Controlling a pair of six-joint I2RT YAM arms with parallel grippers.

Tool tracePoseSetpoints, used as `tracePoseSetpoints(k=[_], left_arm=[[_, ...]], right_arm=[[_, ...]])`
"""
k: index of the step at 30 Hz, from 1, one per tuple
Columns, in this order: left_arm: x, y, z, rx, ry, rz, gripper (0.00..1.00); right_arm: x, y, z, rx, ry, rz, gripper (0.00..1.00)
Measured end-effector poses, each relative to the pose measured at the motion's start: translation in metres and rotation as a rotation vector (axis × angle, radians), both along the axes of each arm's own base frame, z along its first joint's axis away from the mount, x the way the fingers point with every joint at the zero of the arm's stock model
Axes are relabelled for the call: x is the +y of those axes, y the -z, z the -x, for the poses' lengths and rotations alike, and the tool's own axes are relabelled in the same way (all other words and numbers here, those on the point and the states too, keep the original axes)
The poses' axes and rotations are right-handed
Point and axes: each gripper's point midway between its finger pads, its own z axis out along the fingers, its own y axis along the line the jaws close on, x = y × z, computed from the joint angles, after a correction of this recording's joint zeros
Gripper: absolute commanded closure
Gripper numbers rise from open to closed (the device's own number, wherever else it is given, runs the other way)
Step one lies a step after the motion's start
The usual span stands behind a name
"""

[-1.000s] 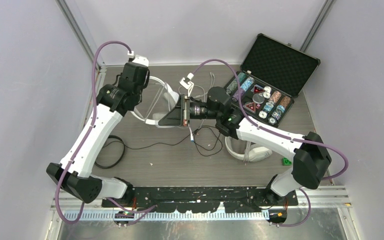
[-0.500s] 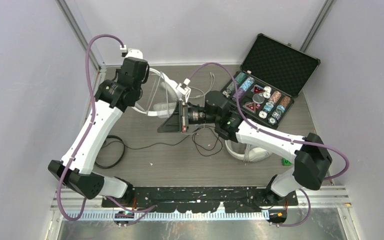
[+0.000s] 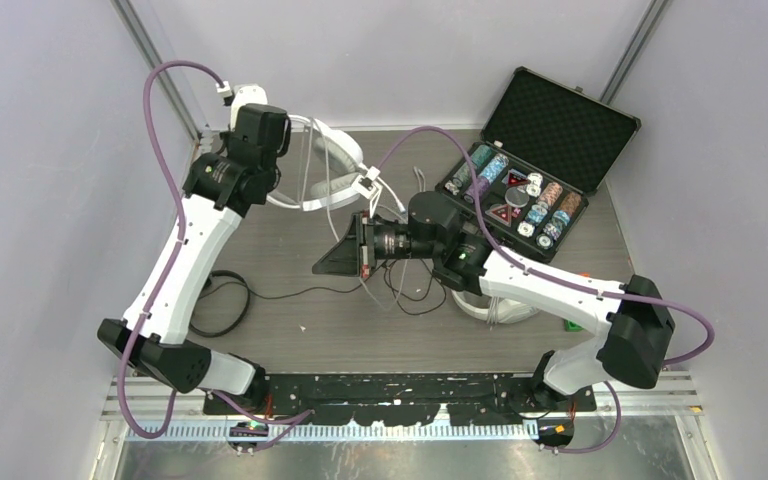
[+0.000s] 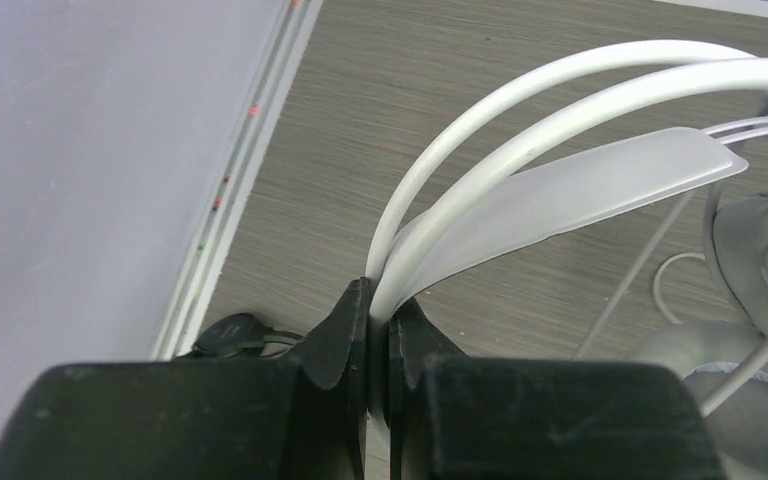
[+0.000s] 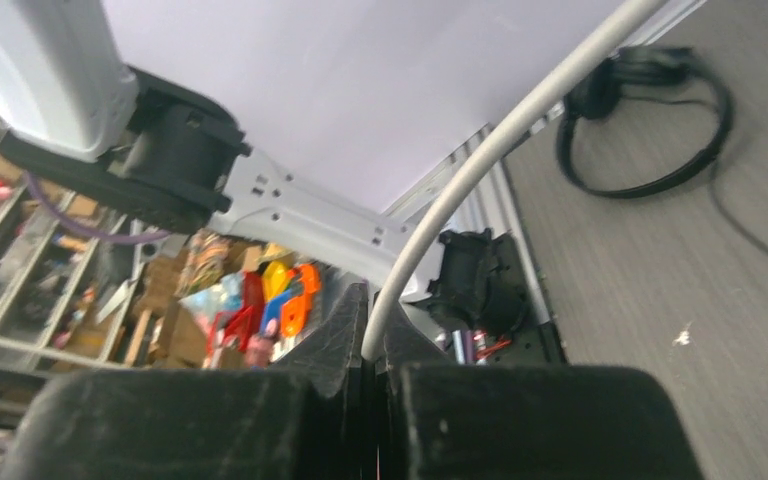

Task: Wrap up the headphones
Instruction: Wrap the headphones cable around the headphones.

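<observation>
Top cam sits high over the near edge, looking down on the whole table (image 3: 290, 340); wrist cams are close-up, left facing the wall rail (image 4: 238, 180), right facing the black headset (image 5: 650, 66), which top also sees.

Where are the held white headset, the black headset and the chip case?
white headset (image 4: 580, 190), left wrist view, headband strap.
black headset (image 5: 645, 68), right wrist view, ear cup.
chip case (image 3: 560, 125), top view, foam lid.

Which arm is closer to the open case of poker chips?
Right. The right arm has its wrist just left of the poker chip case. The left arm is across the table at the far left, gripping a white headset.
</observation>
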Motion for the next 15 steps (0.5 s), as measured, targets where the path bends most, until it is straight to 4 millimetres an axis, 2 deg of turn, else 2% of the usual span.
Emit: tracePoseSetpoints(k=[8, 15], left_arm=[[-0.019, 0.007, -0.004, -0.019, 0.009, 0.189, 1.0], [-0.027, 0.005, -0.002, -0.042, 0.009, 0.285, 1.0]], right_arm=[[0.007, 0.017, -0.031, -0.215, 0.191, 0.061, 1.0], [0.015, 0.033, -0.042, -0.499, 0.286, 0.139, 1.0]])
